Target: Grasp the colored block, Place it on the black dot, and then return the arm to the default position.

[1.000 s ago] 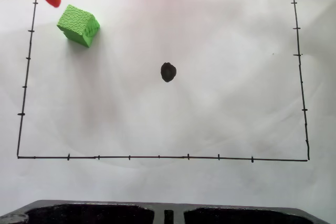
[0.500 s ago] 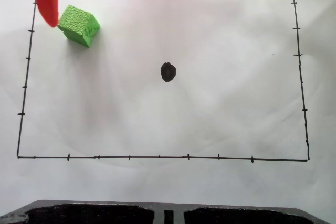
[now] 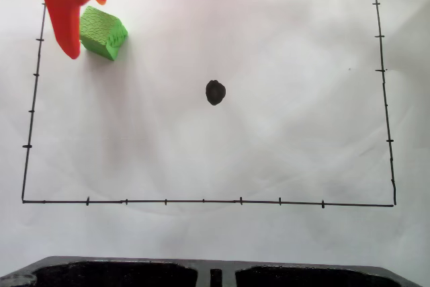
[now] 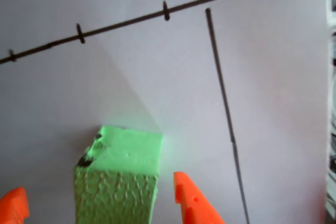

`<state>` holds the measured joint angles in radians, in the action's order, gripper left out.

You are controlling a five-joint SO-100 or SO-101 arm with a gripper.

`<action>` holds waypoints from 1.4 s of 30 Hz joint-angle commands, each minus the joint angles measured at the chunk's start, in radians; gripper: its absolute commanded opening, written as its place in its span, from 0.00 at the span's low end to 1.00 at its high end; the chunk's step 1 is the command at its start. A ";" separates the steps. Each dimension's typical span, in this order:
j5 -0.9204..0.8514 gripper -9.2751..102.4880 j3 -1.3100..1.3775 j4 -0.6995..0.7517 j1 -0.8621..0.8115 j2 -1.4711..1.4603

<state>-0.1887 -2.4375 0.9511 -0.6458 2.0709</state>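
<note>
Gripper (image 4: pixel 100 205) was seen open in the wrist view, orange fingertips (image 4: pixel 185 190) flanking the colored block (image 4: pixel 118 182) without contact; block lay between them, well apart from the black dot (image 3: pixel 215 92).

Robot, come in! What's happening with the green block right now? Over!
Gripper open, one finger each side of the green block. Block on the paper, not gripped. Black dot bare, path to it clear. Over.

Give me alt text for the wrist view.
A green block sits on white paper between two orange fingertips of the open gripper, neither visibly touching it. Black border lines with tick marks cross the paper beyond.
</note>
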 commanded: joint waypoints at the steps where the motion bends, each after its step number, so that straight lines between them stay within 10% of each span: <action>1: 0.000 0.41 0.044 -0.021 0.009 -0.018; 27: 0.003 0.24 0.078 -0.021 0.038 -0.071; 42: 0.138 0.23 0.357 0.110 0.402 -0.219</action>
<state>-0.0614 -2.1338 1.0584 -0.3114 1.8577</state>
